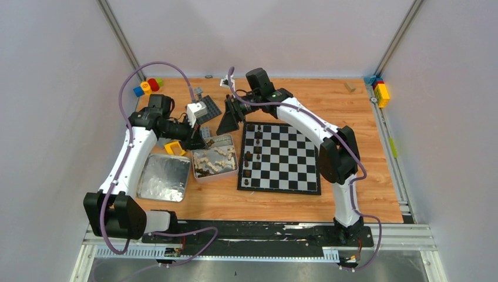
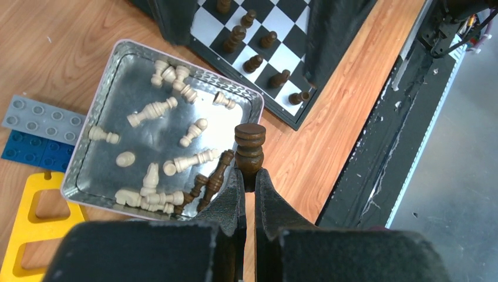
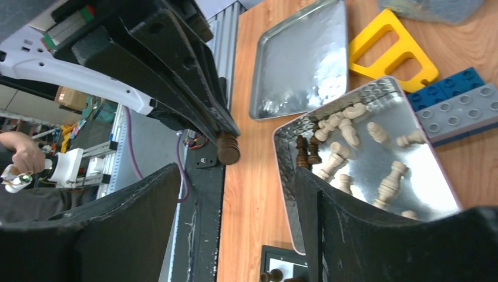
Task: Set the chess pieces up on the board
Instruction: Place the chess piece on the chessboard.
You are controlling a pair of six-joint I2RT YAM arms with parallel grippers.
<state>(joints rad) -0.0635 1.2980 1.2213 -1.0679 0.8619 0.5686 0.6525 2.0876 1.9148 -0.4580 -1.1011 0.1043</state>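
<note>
left end effector (image 2: 248,182): clamped on dark-brown turned wooden chess piece (image 2: 249,147), long axis along fingers, mid-frame beside shiny metal tin (image 2: 132,82) | right end effector (image 3: 238,176): wide, empty, facing piece, nearer black-and-silver checked board (image 1: 288,158) | next, probably: handover

Top view:
- The chess pieces (image 1: 249,157) on the board (image 1: 288,160) are too small to tell their kinds.
- The right gripper (image 1: 230,123) is beside the board's far-left corner.
- The tips of the left gripper (image 1: 197,143) are lost against the tin (image 1: 192,165).

Left wrist view:
- The board is cut off by the top edge.
- The yellow frame (image 2: 35,229) is cut off at the left and bottom edges.
- The head of the dark piece (image 2: 249,147) is hidden between the fingers.

Right wrist view:
- Only one board corner shows, at the bottom edge.
- A finger hides the tin's near side.
</note>
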